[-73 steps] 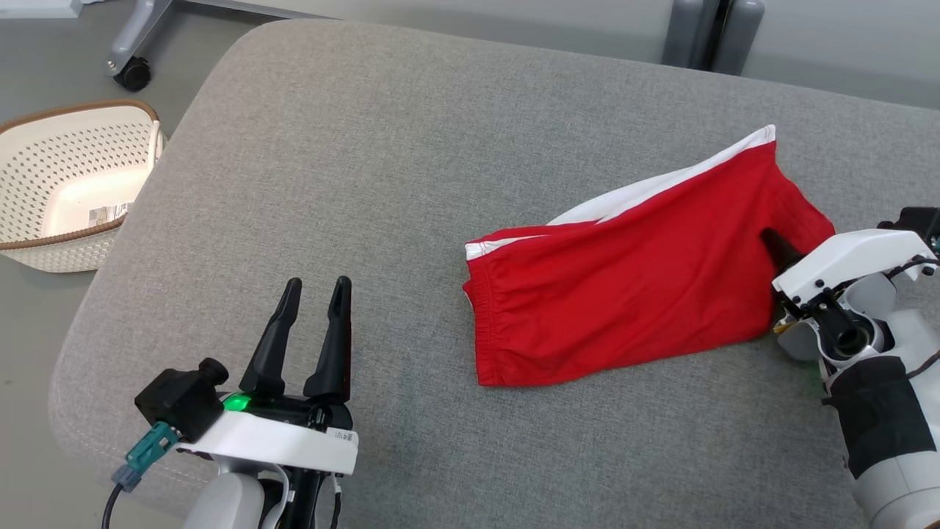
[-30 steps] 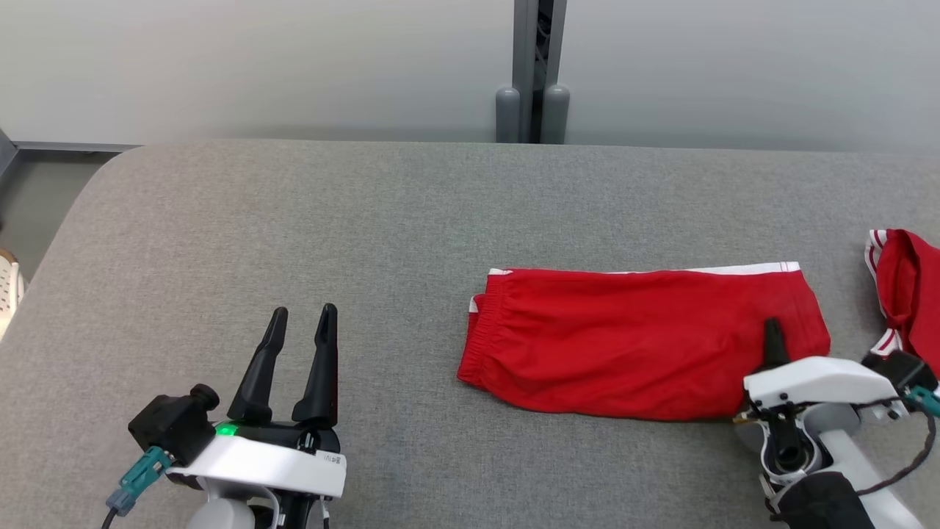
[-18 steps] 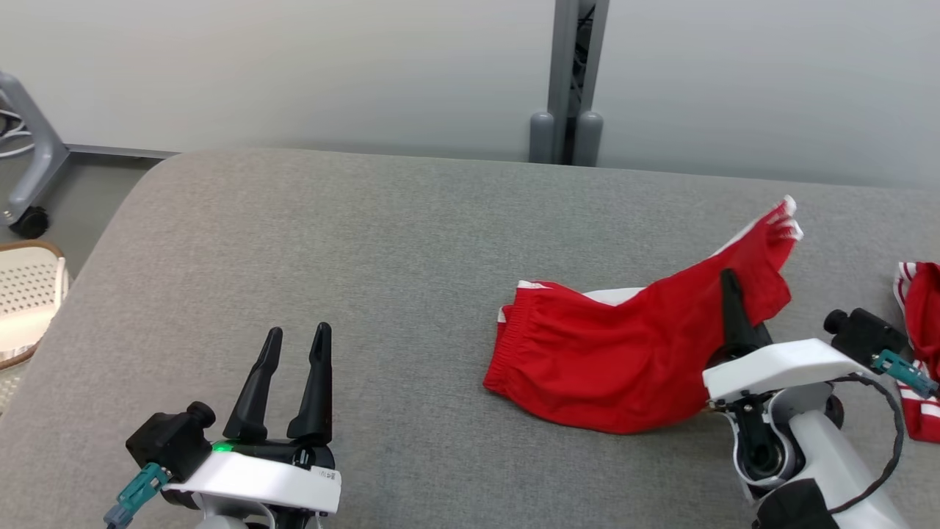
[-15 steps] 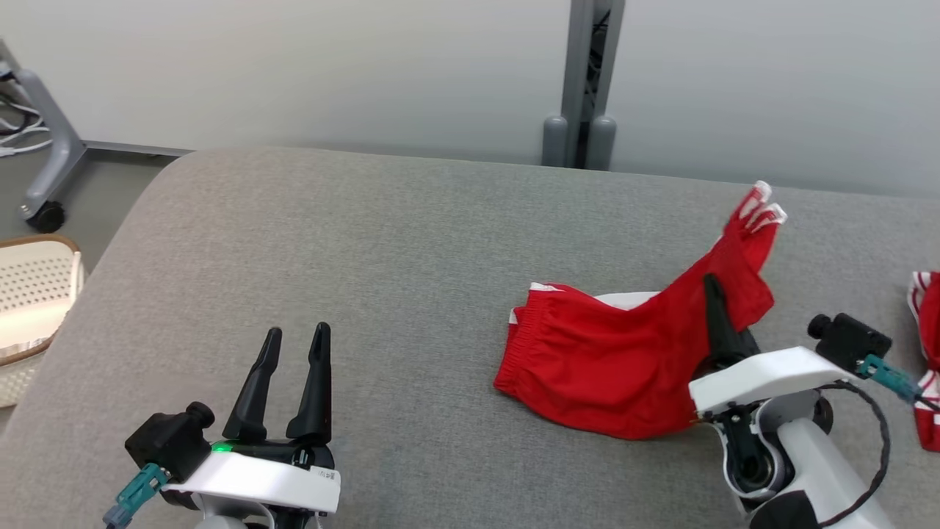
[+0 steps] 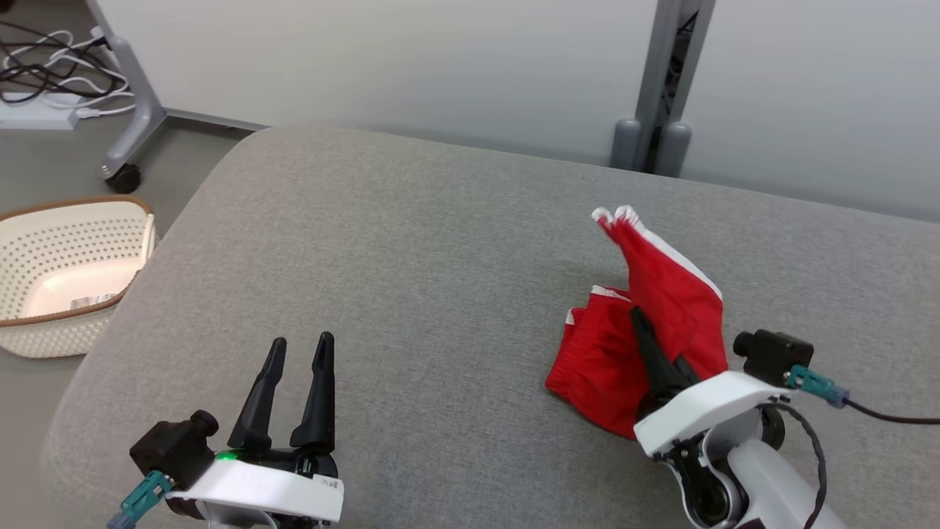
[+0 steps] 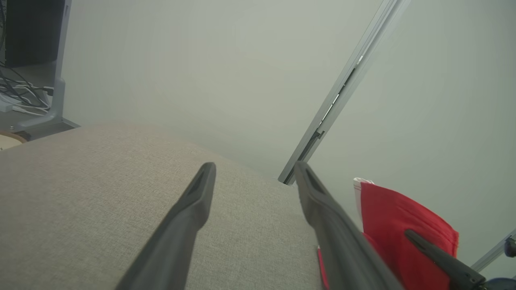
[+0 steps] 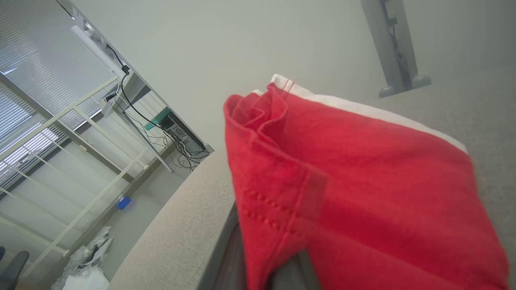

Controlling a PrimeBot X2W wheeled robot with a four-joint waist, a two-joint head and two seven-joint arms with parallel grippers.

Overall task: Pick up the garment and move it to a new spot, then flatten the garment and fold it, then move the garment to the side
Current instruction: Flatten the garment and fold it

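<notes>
Pinching the red garment (image 5: 664,294): your right gripper (image 5: 640,323), seemingly clamped, one end raised beyond it; left gripper (image 5: 302,339) spread, well apart leftward.

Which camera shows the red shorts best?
The head view: it shows most of the red shorts, one end lifted by the right gripper. The right wrist view shows only close folds; the left wrist view, a part at its edge.
</notes>
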